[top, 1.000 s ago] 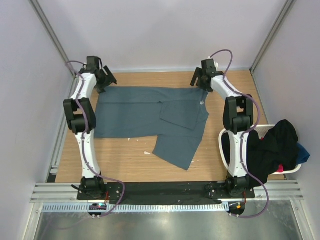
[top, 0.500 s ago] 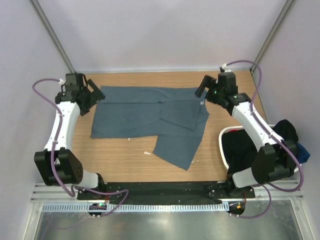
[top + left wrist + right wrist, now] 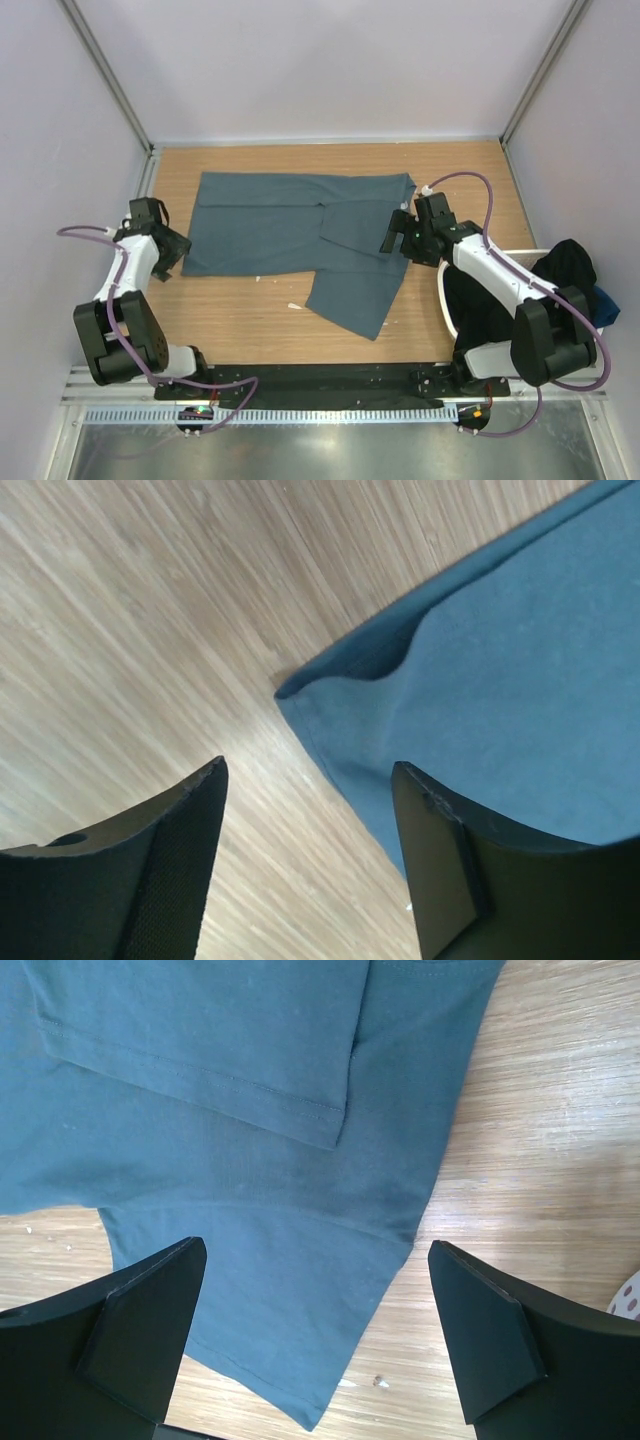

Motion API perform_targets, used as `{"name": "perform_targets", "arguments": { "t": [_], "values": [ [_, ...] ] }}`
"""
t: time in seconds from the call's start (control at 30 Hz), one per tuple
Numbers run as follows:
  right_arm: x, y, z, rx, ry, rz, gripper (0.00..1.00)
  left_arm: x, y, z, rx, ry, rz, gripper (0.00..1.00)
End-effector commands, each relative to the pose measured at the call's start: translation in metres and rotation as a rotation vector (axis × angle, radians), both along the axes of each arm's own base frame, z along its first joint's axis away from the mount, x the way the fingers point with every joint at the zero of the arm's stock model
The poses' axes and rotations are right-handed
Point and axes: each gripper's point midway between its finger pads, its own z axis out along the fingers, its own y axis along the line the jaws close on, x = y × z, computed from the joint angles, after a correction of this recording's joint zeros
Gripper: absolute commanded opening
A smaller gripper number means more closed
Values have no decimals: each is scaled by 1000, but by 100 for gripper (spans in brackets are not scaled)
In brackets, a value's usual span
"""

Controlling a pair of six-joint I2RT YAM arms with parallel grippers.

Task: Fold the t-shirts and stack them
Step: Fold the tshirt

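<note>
- Slate blue-grey t-shirt (image 3: 290,225) lies spread flat on the wooden table (image 3: 250,320). It sits in the far half of the table, between the two arms.
- We note that it is partly folded. One flap with a stitched hem is laid over the body right of centre. A lower panel runs out at a slant toward the near edge.
- The left gripper (image 3: 168,256) is low at the shirt's near-left corner, just off the cloth edge in the top view.
- In the left wrist view its fingers (image 3: 150,870) stand moderately apart with nothing between them. The corner of the shirt lies on the wood below the gap, its hem rolled up a little.
- The right gripper (image 3: 393,236) is over the shirt's right side, by the edge of the folded flap.
- In the right wrist view its jaws are spread wide and empty, with cloth and a strip of bare wood under them. We cannot tell whether the tips touch the cloth.
- A white laundry basket (image 3: 446,300) stands at the table's right edge beside the right arm.
- The basket holds a heap of other t-shirts. A black one (image 3: 550,285) is on top, with blue (image 3: 606,305) and red (image 3: 562,337) showing at the outer side.
</note>
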Motion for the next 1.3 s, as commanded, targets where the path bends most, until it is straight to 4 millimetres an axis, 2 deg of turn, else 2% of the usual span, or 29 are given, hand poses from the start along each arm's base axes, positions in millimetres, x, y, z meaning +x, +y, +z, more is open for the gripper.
{"name": "perform_targets", "arguments": {
  "t": [0.0, 0.23, 0.47, 0.5, 0.67, 0.83, 0.9, 1.03, 1.07, 1.17, 1.27],
  "values": [
    [6, 7, 8, 29, -32, 14, 100, 18, 13, -14, 35, -39, 56, 67],
    [10, 10, -1, 21, -1, 21, 99, 16, 12, -46, 16, 25, 49, 54],
    [12, 13, -1, 32, 13, 22, 99, 8, 19, -58, 55, 71, 63, 46],
    [9, 14, -2, 36, 26, 23, 99, 8, 20, -60, 55, 73, 63, 41],
    [-13, 0, -17, -27, 106, 17, 99, 1, 19, -71, 54, 94, 82, 33],
    [-29, -7, -12, -55, 125, 49, 99, -4, 19, -74, 57, 72, 111, 21],
    [-33, -4, -8, -44, 119, 55, 98, -4, 19, -71, 60, 62, 120, 17],
    [-42, 16, -4, -26, 112, 95, 98, -3, 18, -68, 51, 41, 140, 11],
    [-48, 26, -5, -28, 115, 128, 98, -3, 17, -68, 45, 37, 143, 9],
    [-56, 36, -10, -69, 137, 171, 98, -5, 14, -69, 29, 26, 157, 5],
    [-66, 36, -18, -75, 172, 160, 98, -8, 10, -72, 0, 14, 194, 1]
  ]
}}
